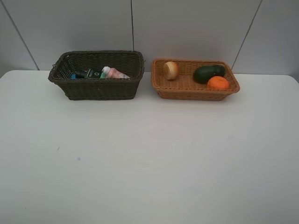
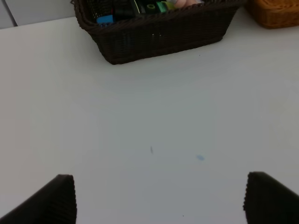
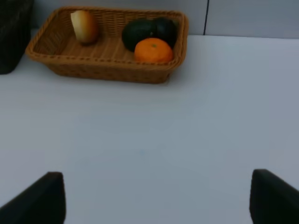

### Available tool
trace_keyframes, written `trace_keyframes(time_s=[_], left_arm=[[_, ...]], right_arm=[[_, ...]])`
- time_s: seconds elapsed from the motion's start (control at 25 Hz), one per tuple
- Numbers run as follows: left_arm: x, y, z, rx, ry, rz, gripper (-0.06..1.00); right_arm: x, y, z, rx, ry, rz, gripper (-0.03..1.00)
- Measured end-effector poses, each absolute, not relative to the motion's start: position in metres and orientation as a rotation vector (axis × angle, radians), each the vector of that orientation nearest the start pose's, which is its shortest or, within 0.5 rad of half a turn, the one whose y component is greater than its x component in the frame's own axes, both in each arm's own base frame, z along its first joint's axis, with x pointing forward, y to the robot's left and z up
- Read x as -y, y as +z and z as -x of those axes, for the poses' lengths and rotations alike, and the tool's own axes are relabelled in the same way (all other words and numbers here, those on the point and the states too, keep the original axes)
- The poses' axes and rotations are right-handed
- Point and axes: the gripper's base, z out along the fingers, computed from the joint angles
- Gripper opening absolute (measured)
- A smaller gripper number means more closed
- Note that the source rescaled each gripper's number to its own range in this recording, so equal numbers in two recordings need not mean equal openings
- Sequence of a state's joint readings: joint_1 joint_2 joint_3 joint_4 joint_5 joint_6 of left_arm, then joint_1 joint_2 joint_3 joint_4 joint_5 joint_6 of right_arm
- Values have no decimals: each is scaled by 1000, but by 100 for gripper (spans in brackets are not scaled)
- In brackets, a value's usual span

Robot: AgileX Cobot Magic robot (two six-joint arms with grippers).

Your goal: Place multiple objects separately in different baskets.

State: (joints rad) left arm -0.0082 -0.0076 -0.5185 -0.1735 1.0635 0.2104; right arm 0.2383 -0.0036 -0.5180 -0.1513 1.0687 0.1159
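Dark brown basket [image 1: 96, 76] upper left of frame w/ green pump bottle [image 1: 88, 73] & pink bottle [image 1: 113, 73] inside. Tan basket [image 1: 195, 87] upper right holds bread roll, avocado [image 1: 209, 73], orange [image 1: 218, 83]. Both jaws released, spread wide over bare white counter [image 1: 149, 158], holding nothing.

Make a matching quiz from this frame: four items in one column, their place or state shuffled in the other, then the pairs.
Column A
1. round orange fruit
2. golden-brown bread roll
3. small pink bottle
4. left gripper

Column B
a. lying inside the dark brown woven basket
b. open and empty above the bare white table
c. at the left end of the light orange-tan woven basket
d. beside the dark green avocado half, at the right end of that tan basket

Pairs: 1-d, 2-c, 3-a, 4-b
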Motion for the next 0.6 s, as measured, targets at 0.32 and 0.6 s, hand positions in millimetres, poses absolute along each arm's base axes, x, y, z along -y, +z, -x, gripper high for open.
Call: trace_keyframes(time_s=[0.32,0.6], left_arm=[[14,283,9,-1997,-78,-230,88],[14,283,9,-1997,-78,-230,88]], right_arm=[[13,282,5,-2014,38,127,100],[13,282,6,-2015,22,87,100]])
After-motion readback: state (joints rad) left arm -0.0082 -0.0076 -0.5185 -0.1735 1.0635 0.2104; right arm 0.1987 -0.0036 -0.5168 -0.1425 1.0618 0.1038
